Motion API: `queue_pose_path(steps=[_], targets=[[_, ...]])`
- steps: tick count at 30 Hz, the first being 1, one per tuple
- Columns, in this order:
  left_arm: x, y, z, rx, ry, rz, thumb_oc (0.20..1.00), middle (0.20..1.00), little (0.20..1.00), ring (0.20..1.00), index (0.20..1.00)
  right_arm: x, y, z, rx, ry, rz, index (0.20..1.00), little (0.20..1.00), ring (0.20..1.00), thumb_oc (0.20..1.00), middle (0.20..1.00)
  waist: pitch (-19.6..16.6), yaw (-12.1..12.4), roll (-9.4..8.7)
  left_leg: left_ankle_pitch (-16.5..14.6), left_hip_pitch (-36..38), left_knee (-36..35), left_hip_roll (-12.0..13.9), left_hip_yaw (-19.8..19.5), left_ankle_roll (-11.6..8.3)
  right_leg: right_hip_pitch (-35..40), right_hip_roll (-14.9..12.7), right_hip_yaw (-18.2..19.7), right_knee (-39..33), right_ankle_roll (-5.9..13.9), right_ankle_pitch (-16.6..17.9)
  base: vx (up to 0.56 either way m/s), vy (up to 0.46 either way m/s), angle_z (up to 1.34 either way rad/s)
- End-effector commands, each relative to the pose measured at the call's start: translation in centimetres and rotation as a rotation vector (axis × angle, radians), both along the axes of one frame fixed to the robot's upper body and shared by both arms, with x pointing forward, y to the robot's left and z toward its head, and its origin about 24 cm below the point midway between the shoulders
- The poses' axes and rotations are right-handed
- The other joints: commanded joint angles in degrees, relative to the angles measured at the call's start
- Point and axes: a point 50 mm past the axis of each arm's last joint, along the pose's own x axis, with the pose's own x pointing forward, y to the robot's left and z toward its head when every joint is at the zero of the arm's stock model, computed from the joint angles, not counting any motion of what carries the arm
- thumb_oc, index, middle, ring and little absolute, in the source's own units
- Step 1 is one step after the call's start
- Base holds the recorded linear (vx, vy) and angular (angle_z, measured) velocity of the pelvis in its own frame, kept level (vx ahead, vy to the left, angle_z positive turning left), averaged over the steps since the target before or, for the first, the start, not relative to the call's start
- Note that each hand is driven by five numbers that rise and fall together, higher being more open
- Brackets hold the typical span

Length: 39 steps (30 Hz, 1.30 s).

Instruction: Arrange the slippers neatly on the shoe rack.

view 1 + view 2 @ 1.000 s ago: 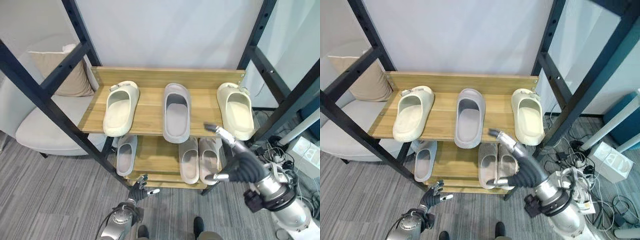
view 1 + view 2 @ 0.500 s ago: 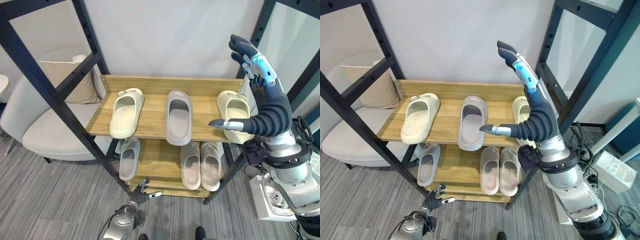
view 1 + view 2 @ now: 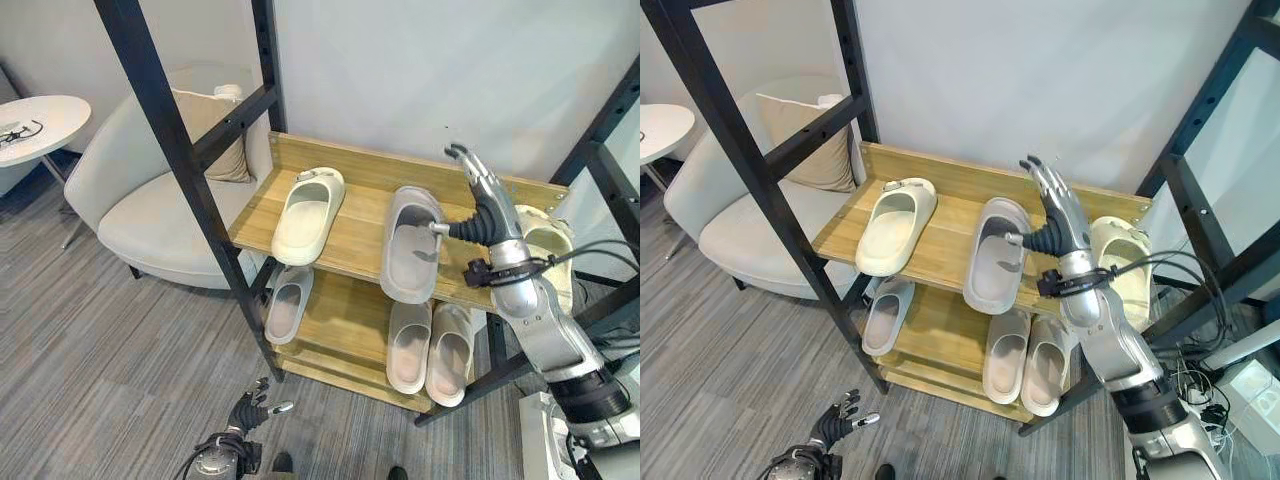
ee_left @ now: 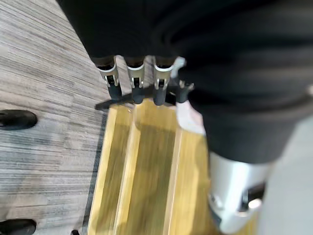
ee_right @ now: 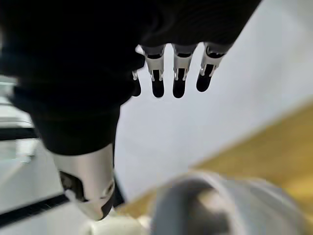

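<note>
Overhead, the robot's right hand (image 3: 478, 205) is raised above the top shelf (image 3: 350, 225) of a wooden shoe rack (image 3: 940, 390), fingers straight and spread, thumb pointing toward the rack's left side, holding nothing. Its arm reaches in from the rack's right front corner. Just below and left of the palm lies a grey slipper (image 3: 409, 245), its heel overhanging the shelf's front edge; the thumb tip hovers over that slipper's toe end, and contact cannot be made out. A cream slipper (image 3: 309, 202) lies toward the shelf's left end, well apart from the hand, and another cream slipper (image 3: 1123, 270) sits at the right end, partly behind the forearm. On the lower shelf, a single grey slipper (image 3: 287, 303) rests at the left and a pair of pale slippers (image 3: 430, 346) side by side at the right. The left hand (image 3: 254, 406) hangs low over the carpet (image 3: 110, 350) before the rack, fingers relaxed and empty. An armchair (image 3: 160, 210) with a cushion (image 3: 218, 135) stands left of the rack.
</note>
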Motion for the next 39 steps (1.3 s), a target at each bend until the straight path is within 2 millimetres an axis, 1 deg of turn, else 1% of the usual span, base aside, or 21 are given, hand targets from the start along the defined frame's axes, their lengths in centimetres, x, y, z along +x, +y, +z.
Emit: queue_pose_path(steps=[1, 4, 5, 6, 8, 9, 14, 16, 17, 18, 19, 23, 24, 26, 27, 28, 33, 34, 35, 36, 39], targets=[[3.2, -0.7, 1.9, 0.009, -0.135, -0.069, 1.000, 1.000, 1.000, 1.000, 1.000, -0.2, -0.7, 3.4, -0.037, -0.161, -0.022, 1.000, 1.000, 1.000, 1.000, 1.000, -0.1, 1.4, -0.87, -5.8, 2.6, 0.0, 1.1, 0.1, 0.80, 2.1, -4.7, 1.5, 4.1, 4.40, -6.7, 0.05, 0.031, 0.05], [2.8, -0.9, 1.8, 0.002, -0.128, -0.075, 1.000, 1.000, 1.000, 1.000, 1.000, 0.0, -1.9, 1.6, -0.071, -0.084, -0.077, 1.000, 1.000, 1.000, 1.000, 1.000, 0.1, 1.5, -0.85, -6.0, 2.7, 0.0, 0.9, 0.0, 0.82, 2.4, -4.8, 1.3, 3.5, 4.41, -6.6, 0.02, 0.011, 0.01], [2.8, -0.9, 1.7, 0.001, -0.127, -0.079, 1.000, 1.000, 1.000, 1.000, 1.000, 0.5, -2.3, 1.1, -0.085, -0.058, -0.104, 1.000, 1.000, 1.000, 1.000, 1.000, 0.2, 1.8, -0.79, -6.0, 2.7, 0.0, 0.9, 0.0, 0.81, 2.5, -4.8, 1.2, 3.2, 4.44, -6.5, 0.00, 0.000, 0.00], [2.6, -0.9, 1.6, 0.005, -0.120, -0.088, 1.000, 1.000, 1.000, 1.000, 1.000, 1.7, -2.7, 0.4, -0.108, -0.021, -0.146, 1.000, 1.000, 1.000, 1.000, 1.000, 0.4, 2.4, -0.77, -6.0, 2.5, 0.0, 0.8, -0.2, 0.79, 2.6, -4.9, 1.0, 2.8, 4.47, -6.3, 0.00, 0.000, 0.00], [2.6, -1.0, 1.6, 0.002, -0.117, -0.100, 1.000, 1.000, 1.000, 1.000, 1.000, 3.1, -2.8, 0.5, -0.122, -0.005, -0.175, 1.000, 1.000, 1.000, 1.000, 1.000, 0.8, 3.2, -0.84, -6.0, 2.3, 0.0, 0.7, -0.4, 0.77, 2.7, -4.9, 0.7, 2.5, 4.43, -6.1, 0.00, 0.005, 0.02], [2.6, -1.0, 1.6, 0.002, -0.119, -0.104, 1.000, 1.000, 1.000, 1.000, 1.000, 3.8, -2.7, 0.9, -0.130, -0.011, -0.190, 1.000, 1.000, 1.000, 1.000, 1.000, 1.0, 3.7, -0.89, -5.9, 2.1, 0.0, 0.6, -0.6, 0.78, 2.6, -4.9, 0.5, 2.3, 4.42, -6.0, 0.00, 0.009, 0.10], [2.5, -1.1, 1.4, -0.008, -0.108, -0.109, 1.000, 1.000, 1.000, 1.000, 1.000, 6.1, -2.0, 2.1, -0.168, -0.014, -0.212, 1.000, 1.000, 1.000, 1.000, 1.000, 1.1, 5.1, -0.97, -6.1, 2.1, 0.0, 0.2, -1.1, 0.85, 3.0, -5.0, 0.4, 1.8, 4.36, -5.7, 0.00, 0.017, 0.13], [2.7, -1.2, 1.5, -0.011, -0.116, -0.117, 1.000, 1.000, 1.000, 1.000, 1.000, 6.7, -2.0, 1.7, -0.204, 0.023, -0.219, 1.000, 1.000, 1.000, 1.000, 1.000, 1.0, 5.5, -0.97, -6.0, 2.0, 0.0, 0.2, -1.5, 0.78, 3.3, -4.9, 0.1, 1.8, 4.29, -5.7, 0.00, 0.025, 0.07], [2.6, -1.2, 1.5, -0.012, -0.115, -0.115, 1.000, 1.000, 1.000, 1.000, 1.000, 6.7, -2.2, 1.4, -0.212, 0.034, -0.225, 0.944, 0.944, 0.944, 0.944, 0.944, 0.9, 5.5, -0.99, -6.0, 2.0, 0.0, 0.2, -1.6, 0.77, 3.4, -4.9, 0.0, 1.8, 4.27, -5.7, -0.01, 0.007, 0.08], [2.6, -1.1, 1.5, -0.010, -0.114, -0.111, 1.000, 1.000, 1.000, 1.000, 1.000, 6.7, -2.3, 1.3, -0.218, 0.041, -0.231, 0.507, 0.507, 0.507, 0.507, 0.507, 0.9, 5.5, -0.99, -6.0, 2.0, 0.0, 0.2, -1.8, 0.77, 3.5, -4.9, -0.1, 1.7, 4.24, -5.8, -0.01, 0.001, 0.07], [2.5, -0.9, 1.4, -0.008, -0.107, -0.106, 1.000, 1.000, 1.000, 1.000, 1.000, 6.7, -2.8, 0.7, -0.233, 0.069, -0.247, 0.200, 0.200, 0.200, 0.200, 0.200, 0.9, 5.4, -0.99, -6.0, 2.0, 0.0, 0.2, -1.9, 0.75, 3.6, -4.9, -0.2, 1.8, 4.21, -5.9, -0.01, -0.004, 0.03], [2.1, -0.5, 1.2, -0.002, -0.092, -0.097, 1.000, 1.000, 1.000, 1.000, 1.000, 6.0, -4.5, -0.1, -0.224, 0.120, -0.287, 0.200, 0.200, 0.200, 0.200, 0.200, 0.6, 5.1, -0.76, -6.0, 2.1, 0.0, 0.3, -2.1, 0.62, 3.7, -4.8, -0.4, 1.7, 4.06, -6.0, 0.00, 0.000, 0.00], [2.3, -0.4, 1.4, 0.003, -0.096, -0.092, 1.000, 1.000, 1.000, 1.000, 1.000, 5.4, -4.5, 1.2, -0.175, 0.055, -0.279, 0.200, 0.200, 0.200, 0.200, 0.200, 0.4, 4.4, -0.41, -5.9, 2.2, 0.0, 0.3, -2.1, 0.58, 3.7, -4.8, -0.2, 1.6, 4.00, -6.1, 0.00, 0.000, 0.00], [2.7, -0.2, 1.5, 0.013, -0.103, -0.082, 1.000, 1.000, 1.000, 1.000, 1.000, 3.8, -3.6, 2.9, -0.039, -0.065, -0.218, 0.200, 0.200, 0.200, 0.200, 0.200, 0.3, 3.7, 0.01, -5.8, 2.2, 0.0, 0.4, -1.9, 0.57, 3.5, -4.7, 0.0, 1.7, 3.93, -6.2, -0.01, -0.015, -0.01], [2.9, -0.2, 1.5, 0.019, -0.106, -0.067, 1.000, 1.000, 1.000, 1.000, 1.000, 2.3, -2.5, 3.9, 0.091, -0.155, -0.141, 0.200, 0.200, 0.200, 0.200, 0.200, 0.2, 3.2, 0.27, -5.7, 2.2, 0.0, 0.5, -1.9, 0.58, 3.4, -4.6, 0.2, 1.9, 3.85, -6.4, -0.05, -0.023, -0.04], [3.1, -0.1, 1.6, 0.019, -0.113, -0.055, 1.000, 1.000, 1.000, 1.000, 1.000, 1.4, -2.0, 4.6, 0.154, -0.208, -0.099, 0.200, 0.200, 0.200, 0.200, 0.200, 0.2, 2.9, 0.44, -5.1, 1.9, 0.0, 0.5, -1.8, 0.64, 3.0, -4.7, 0.3, 2.1, 3.74, -6.0, -0.05, -0.027, -0.02], [3.1, -0.2, 1.9, 0.018, -0.128, -0.020, 1.000, 1.000, 1.000, 1.000, 1.000, -3.1, 0.1, 6.8, 0.388, -0.375, 0.143, 0.200, 0.200, 0.200, 0.200, 0.200, -0.1, 1.3, 0.82, -4.9, 1.8, 0.0, 0.7, -1.4, 0.36, 2.6, -4.4, 0.6, 2.2, 3.65, -6.3, 0.00, -0.016, -0.01], [3.0, -0.1, 1.8, 0.019, -0.125, -0.014, 1.000, 1.000, 1.000, 1.000, 1.000, -3.9, 0.6, 7.0, 0.450, -0.390, 0.207, 0.200, 0.200, 0.200, 0.200, 0.200, -0.2, 1.1, 0.87, -5.4, 2.1, 0.0, 0.8, -1.3, 0.23, 2.9, -4.4, 0.6, 2.2, 3.69, -6.7, -0.01, -0.056, -0.04], [2.6, 0.0, 1.7, 0.016, -0.116, 0.001, 1.000, 1.000, 1.000, 1.000, 1.000, -5.6, 2.9, 6.6, 0.651, -0.306, 0.489, 0.200, 0.200, 0.200, 0.200, 0.200, 0.0, 0.7, 0.96, -5.1, 2.1, 0.0, 1.2, -0.8, -0.13, 2.9, -4.3, 0.3, 2.2, 3.64, -6.8, -0.01, -0.045, -0.03], [2.6, 0.0, 1.7, 0.016, -0.115, 0.002, 1.000, 1.000, 1.000, 1.000, 1.000, -5.6, 2.9, 6.6, 0.652, -0.304, 0.491, 0.200, 0.200, 0.200, 0.200, 0.200, 0.0, 0.7, 0.95, -5.1, 2.1, 0.0, 1.2, -0.8, -0.14, 2.9, -4.3, 0.3, 2.2, 3.64, -6.8, -0.04, -0.041, -0.03], [2.2, 0.1, 1.4, 0.018, -0.103, 0.017, 1.000, 1.000, 1.000, 1.000, 1.000, -6.7, 5.4, 6.2, 0.712, -0.195, 0.715, 0.200, 0.200, 0.200, 0.200, 0.200, 0.1, 0.6, 1.08, -4.9, 2.2, 0.0, 1.6, -0.5, -0.43, 2.9, -4.3, 0.1, 2.4, 3.61, -7.0, -0.03, -0.030, -0.06]])
